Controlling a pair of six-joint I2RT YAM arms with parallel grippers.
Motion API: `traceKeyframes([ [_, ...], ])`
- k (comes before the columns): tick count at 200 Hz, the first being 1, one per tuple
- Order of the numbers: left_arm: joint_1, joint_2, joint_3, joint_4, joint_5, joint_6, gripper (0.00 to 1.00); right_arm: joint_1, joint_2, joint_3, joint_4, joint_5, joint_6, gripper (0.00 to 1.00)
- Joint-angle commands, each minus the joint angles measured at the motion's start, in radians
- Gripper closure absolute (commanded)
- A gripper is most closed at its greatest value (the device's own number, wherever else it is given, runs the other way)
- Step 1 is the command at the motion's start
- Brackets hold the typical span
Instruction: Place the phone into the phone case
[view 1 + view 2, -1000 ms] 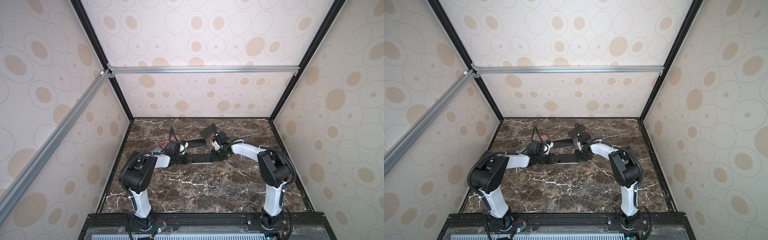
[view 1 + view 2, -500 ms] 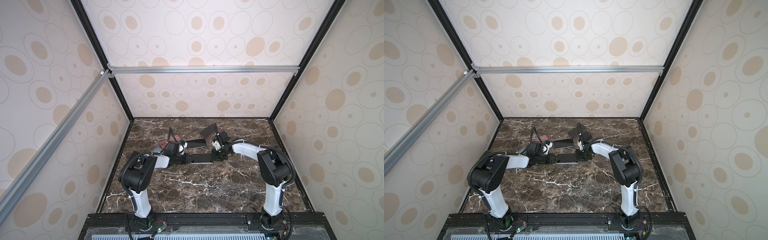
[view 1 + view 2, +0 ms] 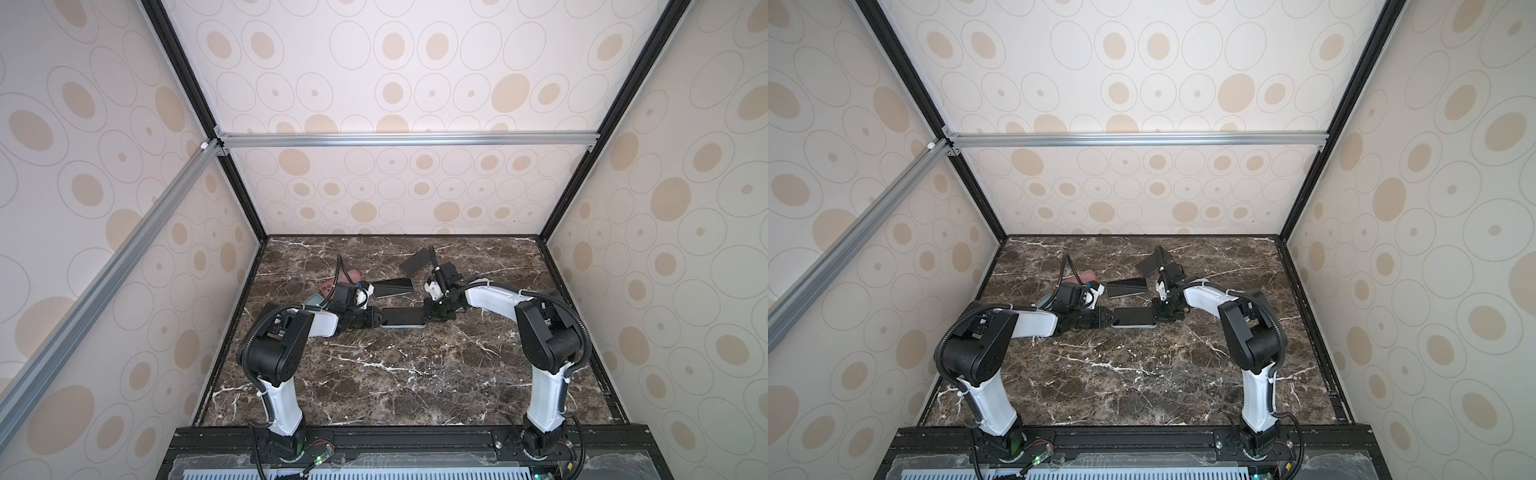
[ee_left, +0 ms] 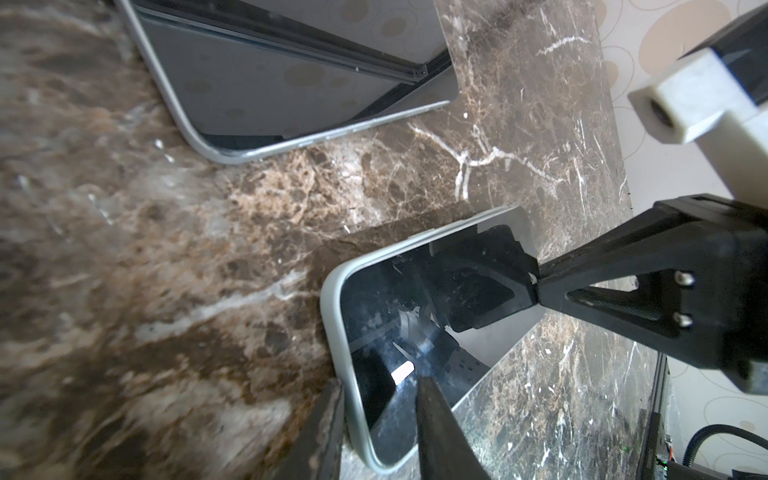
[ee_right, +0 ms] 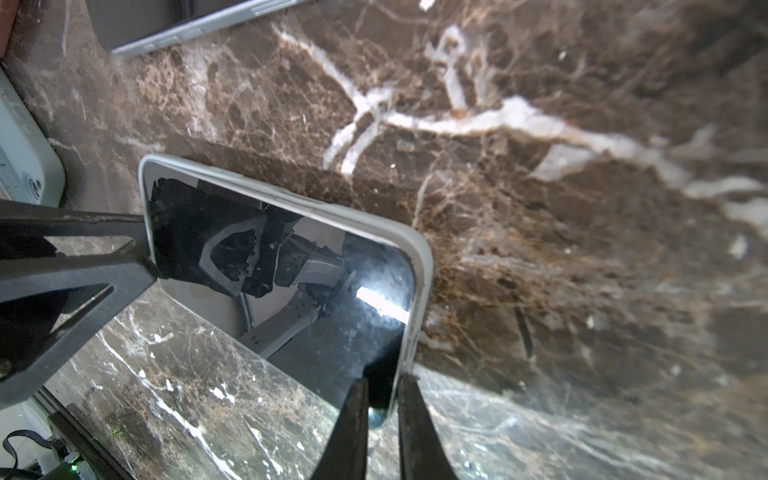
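Phone [image 3: 402,319] short edges pinched: left claw [image 3: 379,322], right claw [image 3: 426,318].

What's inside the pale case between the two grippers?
A phone, dark screen up, fills the case; only its pale rim shows. The case's floor and the phone's back are covered.

Looking down into a booth closed on the left, far and right sides by cream wall panels [image 3: 395,62], printed all over with tan ovals and thin grey rings. Resting on a glossy dark brown marble floor [image 3: 395,374] veined in white. Bracing the corners with black frame posts [image 3: 239,187]. Crossing the far wall with a silver aluminium rail [image 3: 415,139], and running a second rail [image 3: 104,272] aslant along the left wall toward the near side. Closing the near edge with a black base bar [image 3: 415,440]. Bathing everything in soft, even light, throwing only faint shadows.
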Motion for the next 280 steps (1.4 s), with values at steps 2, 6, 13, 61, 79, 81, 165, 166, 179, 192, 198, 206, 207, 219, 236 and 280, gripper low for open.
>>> traceKeyframes([
  [2,-0.027,0.041,-0.018,-0.036,0.074,-0.004,0.70,0.041,0.089,-0.012,0.036,-0.076,-0.020,0.87],
  [6,-0.027,0.041,-0.018,-0.039,0.074,-0.004,0.70,0.042,0.092,-0.013,0.037,-0.078,-0.020,0.87],
  [13,-0.026,0.041,-0.018,-0.039,0.075,-0.004,0.70,0.043,0.101,-0.013,0.043,-0.083,-0.019,0.87],
  [61,-0.029,0.047,-0.017,-0.039,0.078,-0.006,0.71,0.053,0.157,-0.017,0.061,-0.091,-0.010,0.88],
  [79,-0.033,0.049,-0.016,-0.040,0.077,-0.007,0.71,0.056,0.180,-0.014,0.066,-0.082,-0.003,0.88],
  [81,-0.033,0.049,-0.016,-0.040,0.078,-0.007,0.71,0.057,0.182,-0.014,0.065,-0.081,-0.002,0.88],
  [165,-0.037,0.052,-0.016,-0.035,0.066,-0.021,0.72,0.083,0.259,0.000,0.047,0.016,0.004,0.90],
  [166,-0.037,0.052,-0.015,-0.036,0.066,-0.022,0.72,0.082,0.259,0.000,0.046,0.016,0.004,0.90],
  [179,-0.037,0.052,-0.017,-0.033,0.063,-0.024,0.72,0.085,0.268,0.001,0.041,0.031,0.002,0.90],
  [192,-0.038,0.052,-0.019,-0.033,0.059,-0.027,0.71,0.088,0.277,0.003,0.036,0.043,0.002,0.90],
  [198,-0.038,0.052,-0.020,-0.033,0.058,-0.028,0.71,0.090,0.281,0.005,0.031,0.052,0.002,0.90],
  [206,-0.039,0.050,-0.020,-0.033,0.057,-0.029,0.71,0.091,0.287,0.006,0.025,0.063,0.002,0.90],
  [207,-0.039,0.050,-0.021,-0.033,0.057,-0.029,0.71,0.092,0.287,0.006,0.025,0.064,0.002,0.90],
  [219,-0.039,0.049,-0.020,-0.037,0.051,-0.029,0.71,0.096,0.294,0.009,0.017,0.078,0.000,0.90],
  [236,-0.039,0.049,-0.020,-0.039,0.047,-0.030,0.71,0.100,0.302,0.014,0.007,0.094,-0.002,0.89],
  [280,-0.038,0.048,-0.013,-0.037,0.047,-0.038,0.71,0.107,0.327,0.024,0.002,0.100,-0.002,0.89],
])
